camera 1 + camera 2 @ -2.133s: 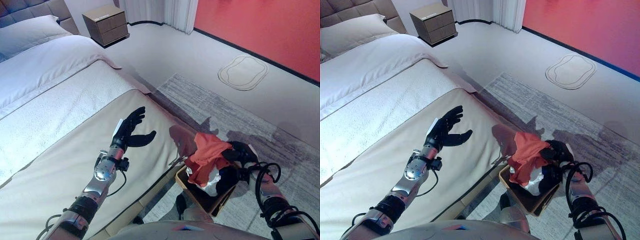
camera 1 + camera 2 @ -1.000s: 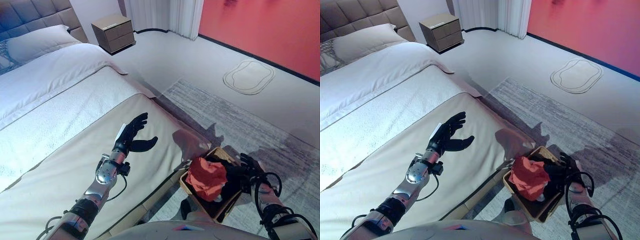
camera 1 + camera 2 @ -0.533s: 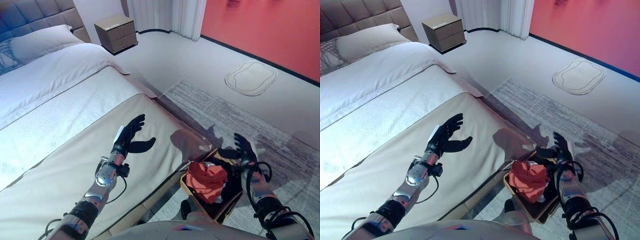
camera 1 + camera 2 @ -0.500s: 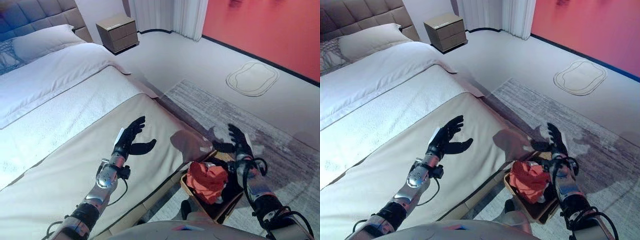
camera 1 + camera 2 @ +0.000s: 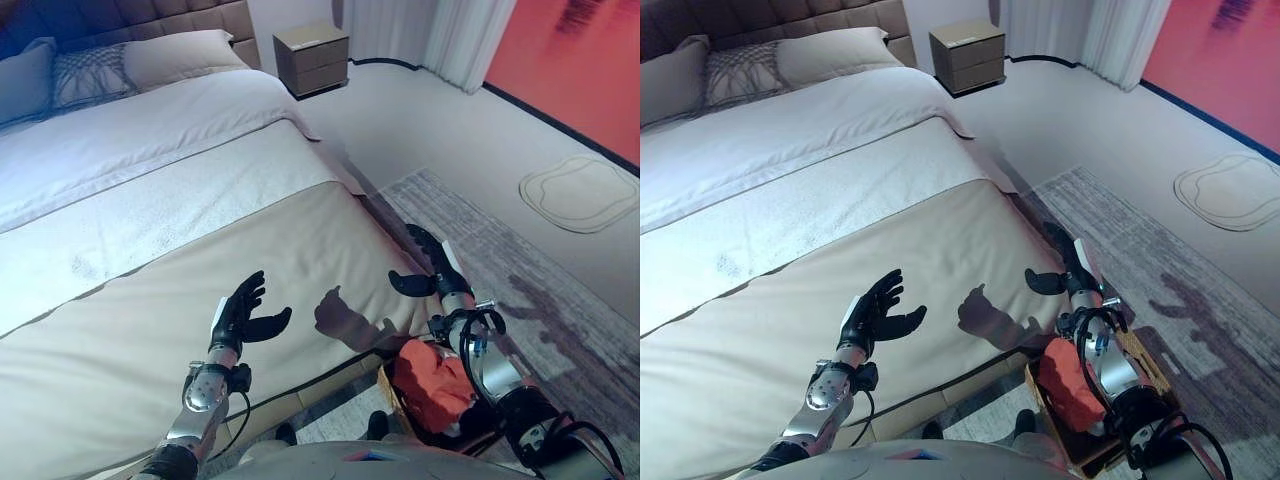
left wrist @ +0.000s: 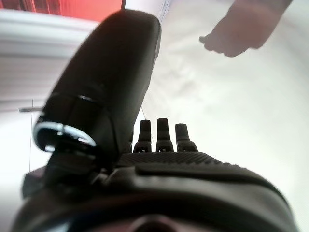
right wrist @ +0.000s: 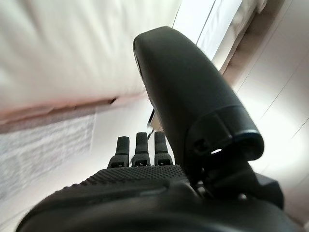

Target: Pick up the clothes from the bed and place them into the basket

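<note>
A red-orange garment point(image 5: 432, 383) lies in the woven basket point(image 5: 1140, 358) on the floor beside the bed's near corner. My right hand point(image 5: 431, 267) is open and empty, raised above the basket at the bed's edge; it also shows in the right wrist view point(image 7: 145, 150). My left hand point(image 5: 242, 314) is open and empty, held over the beige bedspread point(image 5: 180, 290); it also shows in the left wrist view point(image 6: 159, 140). I see no clothes on the bed.
The bed has a white sheet point(image 5: 150, 170) and pillows point(image 5: 180, 45) at its head. A bedside cabinet point(image 5: 312, 45) stands at the far side. A grey rug point(image 5: 520, 280) lies under the basket, with a pale mat point(image 5: 580, 192) beyond it.
My right hand let go of the red garment into the basket, opened and rose up to the bed's edge. The camera has turned towards the bed. The left hand stays open.
</note>
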Controlling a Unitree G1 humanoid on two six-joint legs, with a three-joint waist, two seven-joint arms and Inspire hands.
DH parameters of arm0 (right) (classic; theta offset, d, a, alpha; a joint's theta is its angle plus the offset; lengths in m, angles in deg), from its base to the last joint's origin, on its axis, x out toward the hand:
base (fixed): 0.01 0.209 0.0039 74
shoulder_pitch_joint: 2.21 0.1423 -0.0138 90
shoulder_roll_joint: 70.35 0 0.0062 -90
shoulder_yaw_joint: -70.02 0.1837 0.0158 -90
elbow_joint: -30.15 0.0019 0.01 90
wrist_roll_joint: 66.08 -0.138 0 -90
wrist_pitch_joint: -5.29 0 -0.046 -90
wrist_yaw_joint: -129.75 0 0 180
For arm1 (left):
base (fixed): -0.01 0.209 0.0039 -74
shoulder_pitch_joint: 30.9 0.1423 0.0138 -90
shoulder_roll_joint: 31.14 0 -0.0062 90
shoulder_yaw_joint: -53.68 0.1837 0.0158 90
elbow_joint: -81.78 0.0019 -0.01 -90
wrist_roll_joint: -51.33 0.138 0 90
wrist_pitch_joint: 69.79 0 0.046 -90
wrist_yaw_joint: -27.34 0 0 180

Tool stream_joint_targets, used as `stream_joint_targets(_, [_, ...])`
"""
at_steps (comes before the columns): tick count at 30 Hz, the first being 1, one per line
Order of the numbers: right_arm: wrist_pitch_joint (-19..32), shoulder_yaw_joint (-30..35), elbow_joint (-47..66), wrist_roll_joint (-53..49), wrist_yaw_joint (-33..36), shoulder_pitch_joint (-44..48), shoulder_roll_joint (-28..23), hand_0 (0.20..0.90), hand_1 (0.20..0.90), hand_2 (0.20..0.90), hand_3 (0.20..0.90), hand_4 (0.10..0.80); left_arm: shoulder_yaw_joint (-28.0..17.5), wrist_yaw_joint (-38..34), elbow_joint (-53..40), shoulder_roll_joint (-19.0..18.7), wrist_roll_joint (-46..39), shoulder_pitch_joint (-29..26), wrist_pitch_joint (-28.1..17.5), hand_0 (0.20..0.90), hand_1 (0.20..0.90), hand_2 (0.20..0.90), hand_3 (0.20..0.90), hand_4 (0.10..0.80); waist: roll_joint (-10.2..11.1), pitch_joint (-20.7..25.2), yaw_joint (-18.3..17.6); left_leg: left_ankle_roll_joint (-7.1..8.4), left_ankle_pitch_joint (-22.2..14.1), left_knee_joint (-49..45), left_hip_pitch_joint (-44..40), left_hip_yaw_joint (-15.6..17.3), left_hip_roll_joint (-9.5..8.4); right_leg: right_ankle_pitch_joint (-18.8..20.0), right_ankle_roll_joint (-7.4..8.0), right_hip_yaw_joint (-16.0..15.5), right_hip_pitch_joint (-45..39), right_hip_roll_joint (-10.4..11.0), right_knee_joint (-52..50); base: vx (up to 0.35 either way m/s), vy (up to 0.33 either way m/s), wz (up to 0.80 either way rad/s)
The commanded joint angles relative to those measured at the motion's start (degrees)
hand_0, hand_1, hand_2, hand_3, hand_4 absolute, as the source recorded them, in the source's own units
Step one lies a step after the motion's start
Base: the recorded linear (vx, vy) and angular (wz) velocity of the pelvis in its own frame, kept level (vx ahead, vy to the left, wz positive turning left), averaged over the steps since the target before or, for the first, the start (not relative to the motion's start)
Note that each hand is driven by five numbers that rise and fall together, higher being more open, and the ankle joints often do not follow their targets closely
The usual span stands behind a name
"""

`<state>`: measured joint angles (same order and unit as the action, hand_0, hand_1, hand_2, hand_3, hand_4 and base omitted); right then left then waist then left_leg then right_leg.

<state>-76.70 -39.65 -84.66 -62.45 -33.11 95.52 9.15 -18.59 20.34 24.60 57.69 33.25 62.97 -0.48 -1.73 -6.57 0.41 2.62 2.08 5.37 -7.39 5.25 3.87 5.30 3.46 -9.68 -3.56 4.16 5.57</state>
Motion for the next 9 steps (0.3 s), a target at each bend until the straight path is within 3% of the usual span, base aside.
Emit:
stream_joint_targets(1, [4.17,0.22,4.62,1.29,2.04,4.68,0.36,0.9,0.9,0.9,0.9,0.8,-0.95,-0.1,-1.25,-1.32,0.05,-4.94,-3.62,0.9,0.9,0.9,0.9,0.8,3.42,1.66,0.95,-1.08,-6.03,-0.37,0.38,-0.74,-0.78,-5.16,2.22,-0.97,-3.06,2.08,-0.57,0.027,-0.002,0.16])
stream_joint_targets(9, [3.49,0.27,5.33,1.14,2.2,2.21,1.22,0.9,0.9,0.9,0.9,0.8,-2.25,1.96,-1.95,-1.23,-2.09,-3.46,-3.43,0.9,0.9,0.9,0.9,0.8,3.74,1.68,1.58,-1.17,-5.8,-0.37,0.33,-1.22,-0.77,-5.24,2.25,-2.06,-3.74,2.05,-0.57,0.024,0.001,0.1])
